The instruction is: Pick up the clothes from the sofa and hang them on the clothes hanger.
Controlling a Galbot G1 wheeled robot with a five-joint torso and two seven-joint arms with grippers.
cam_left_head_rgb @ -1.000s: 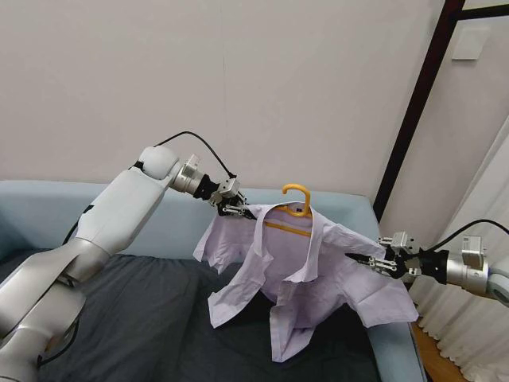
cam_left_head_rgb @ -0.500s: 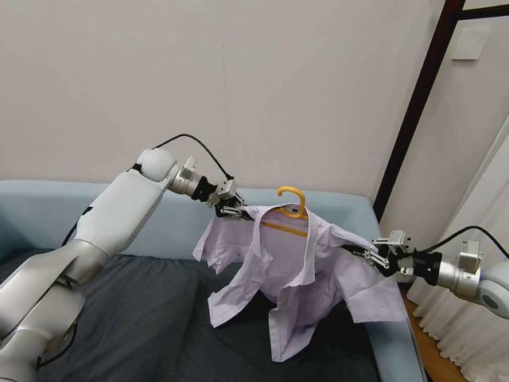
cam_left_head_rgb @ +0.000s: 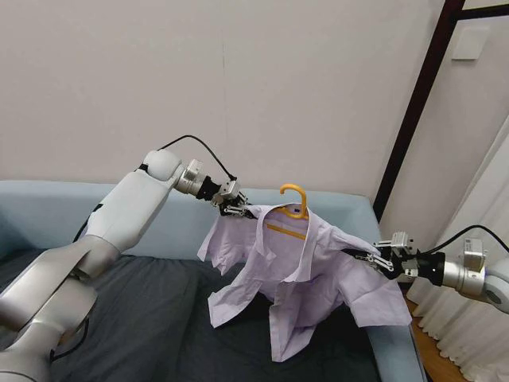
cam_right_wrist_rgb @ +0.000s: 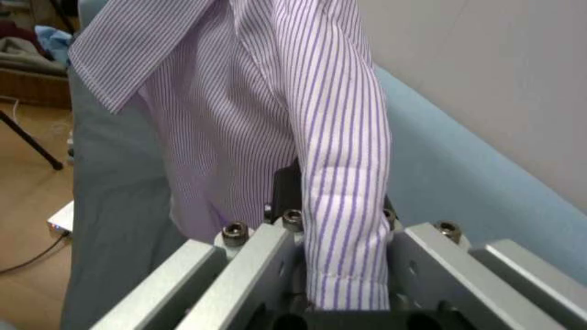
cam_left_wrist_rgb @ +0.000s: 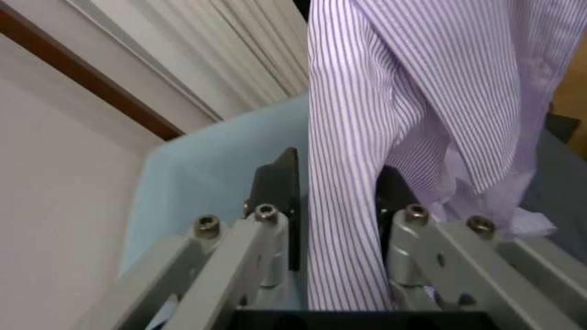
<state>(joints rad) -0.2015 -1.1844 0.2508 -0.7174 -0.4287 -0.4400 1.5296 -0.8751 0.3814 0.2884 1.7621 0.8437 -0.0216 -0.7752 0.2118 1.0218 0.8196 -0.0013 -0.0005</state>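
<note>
Clearly, left gripper [cam_left_head_rgb: 241, 212] and right gripper [cam_left_head_rgb: 364, 256] each have shirt [cam_left_head_rgb: 306, 274] between jaws.

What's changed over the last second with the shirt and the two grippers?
The right gripper has edged slightly up and inward toward the yellow hanger, lifting its side of the striped shirt a little. The left gripper barely moved. The left is opening while the right is shut on the shirt, which is still draped over the hanger and held above the sofa.
</note>
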